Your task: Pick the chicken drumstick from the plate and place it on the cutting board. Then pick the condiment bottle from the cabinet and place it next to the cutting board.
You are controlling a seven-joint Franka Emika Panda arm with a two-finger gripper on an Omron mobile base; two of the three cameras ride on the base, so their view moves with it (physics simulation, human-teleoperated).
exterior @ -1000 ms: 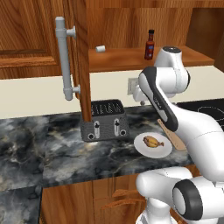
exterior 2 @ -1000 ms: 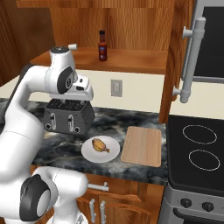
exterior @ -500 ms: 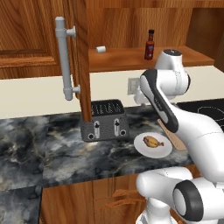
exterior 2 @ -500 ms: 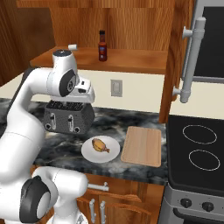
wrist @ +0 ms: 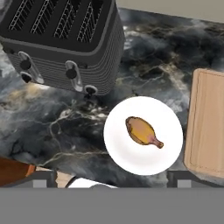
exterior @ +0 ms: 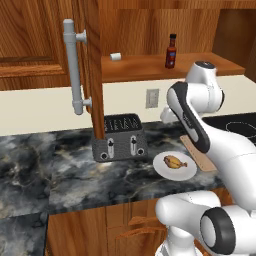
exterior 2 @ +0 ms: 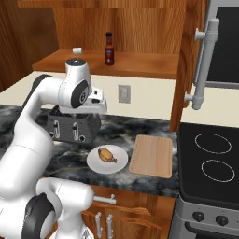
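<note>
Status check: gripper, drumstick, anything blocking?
Gripper open, empty, above the counter. Chicken drumstick on the plate, untouched. Cutting board bare beside it. Toaster close by, not in the path.

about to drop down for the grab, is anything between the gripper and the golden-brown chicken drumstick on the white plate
Nothing visible. The drumstick lies bare on the round white plate; the dark slotted toaster and light wooden cutting board stand off to the sides.
</note>
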